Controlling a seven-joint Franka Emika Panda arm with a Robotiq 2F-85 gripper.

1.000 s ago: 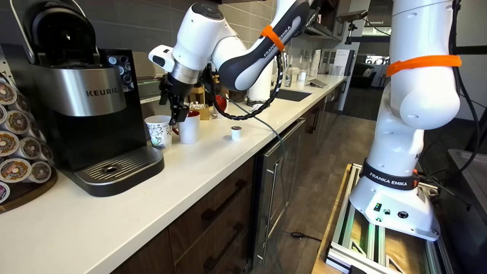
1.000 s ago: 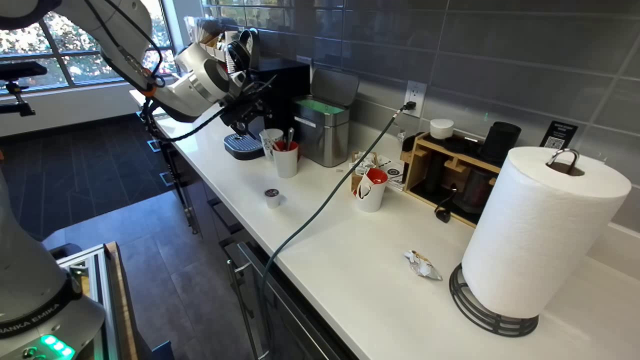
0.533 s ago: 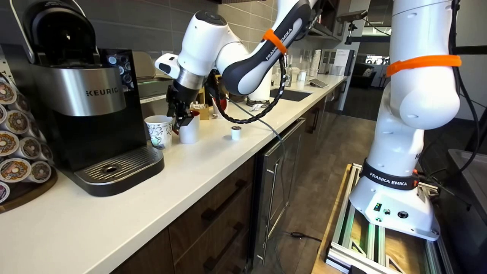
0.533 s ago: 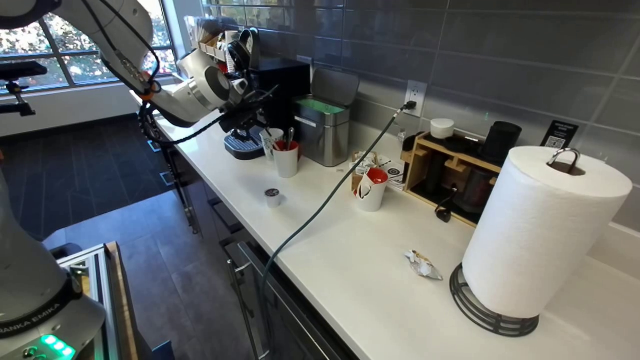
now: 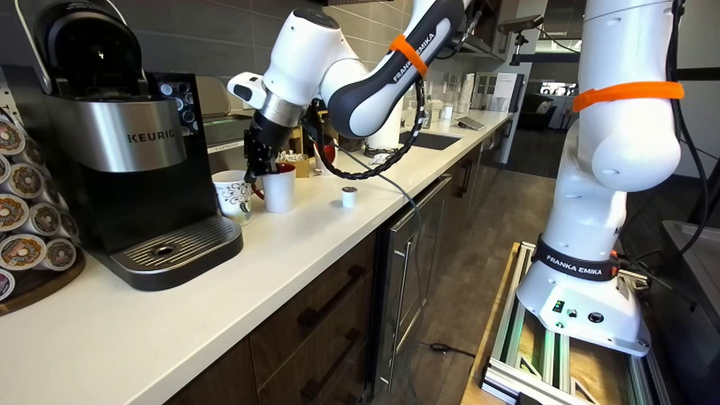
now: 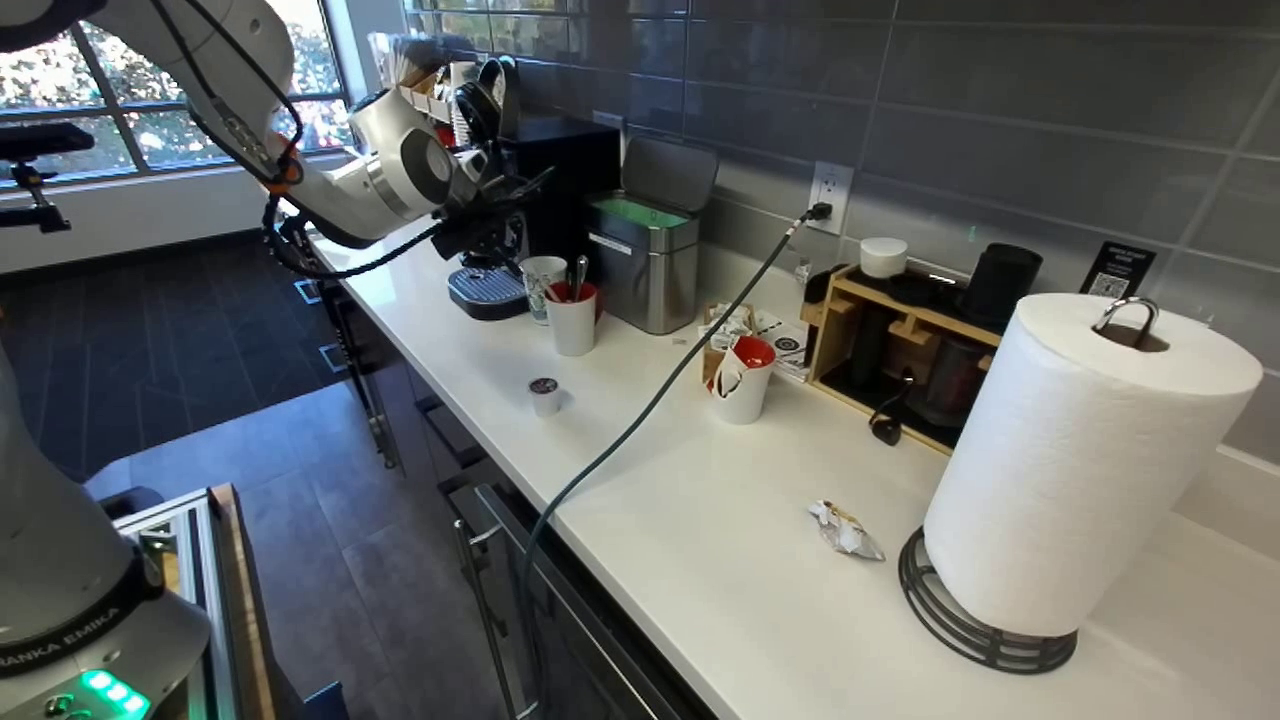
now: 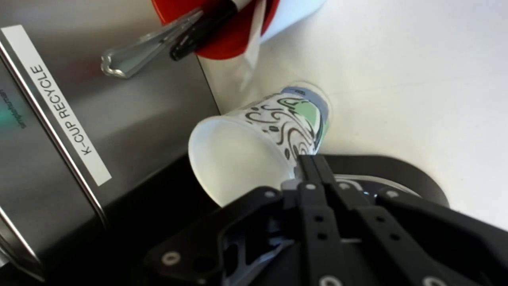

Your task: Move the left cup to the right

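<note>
The left cup (image 5: pixel 233 196), whitish paper with dark swirls and a green mark, stands on the counter beside the coffee maker. In the wrist view the mouth of this cup (image 7: pixel 238 159) faces me. My gripper (image 7: pixel 312 158) is shut, its fingertips together against or just beside the cup's outer wall near the rim, with nothing visible between them. In an exterior view the gripper (image 5: pixel 248 178) points down at the cup's rim. The other cup, a white mug (image 5: pixel 280 191) with red inside, stands close by and holds utensils (image 7: pixel 135 55).
The coffee maker (image 5: pixel 152 140) and its drip tray (image 5: pixel 174 247) border the cup. Behind is a steel recycle bin (image 6: pixel 655 260). A small pod (image 5: pixel 349 198), a cable (image 6: pixel 640 420), another red-lined cup (image 6: pixel 742 385) and a paper towel roll (image 6: pixel 1085 470) are farther along.
The jaws have come together. My gripper first moved away from the coffee maker, then slightly back towards it. The patterned cup has shifted a little towards the coffee maker.
</note>
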